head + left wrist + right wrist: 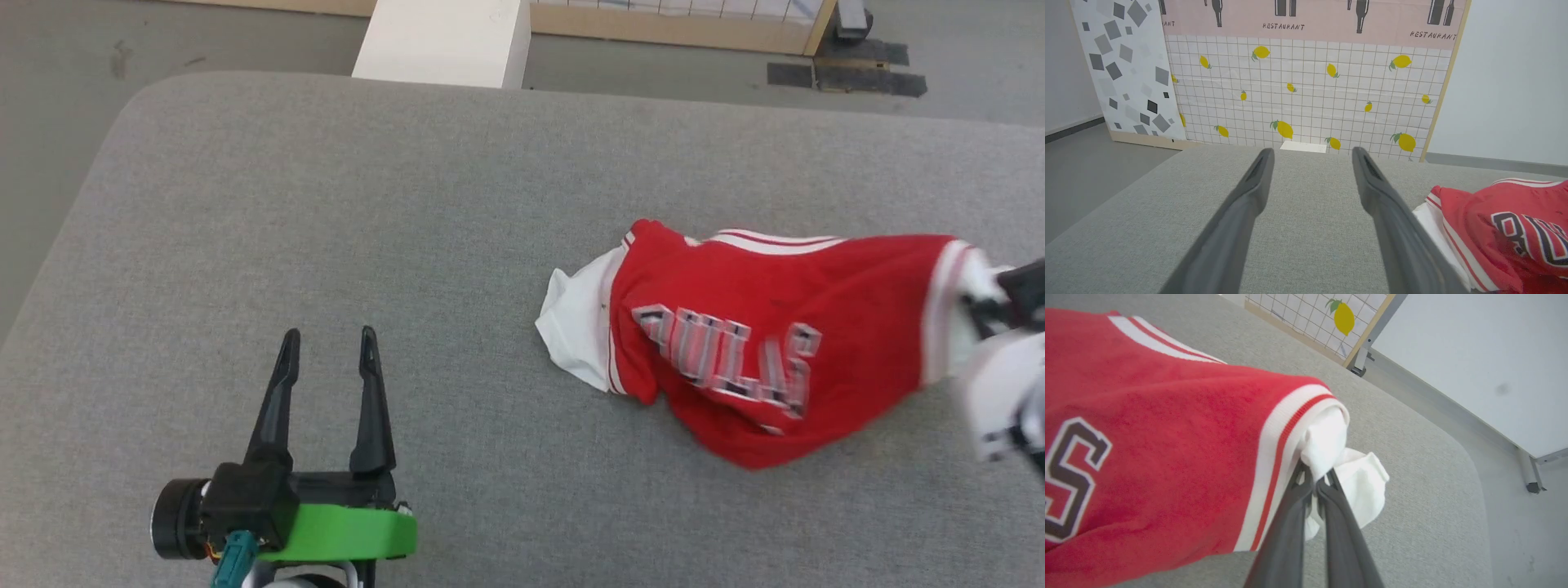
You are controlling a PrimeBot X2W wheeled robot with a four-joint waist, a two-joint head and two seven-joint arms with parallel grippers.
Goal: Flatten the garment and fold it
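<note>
The garment point(759, 343), a red jersey with white sleeves, striped trim and black white-outlined letters, lies crumpled on the right of the grey table point(367, 229). My right gripper point(1315, 479) is shut on the white sleeve point(1327, 441) at the jersey's right end, and the red cloth there hangs lifted off the table. In the head view that gripper point(984, 306) sits at the far right edge. My left gripper point(328, 336) stands open at the lower left, nothing between its fingers, well left of the garment point(1506, 228). The other white sleeve point(575, 318) lies flat at the jersey's left end.
A white box point(445, 41) stands behind the table's far edge. Beyond it is a tiled lemon-print panel point(1306, 94) with a wooden frame. The table's rounded right corner point(1466, 465) drops to grey floor.
</note>
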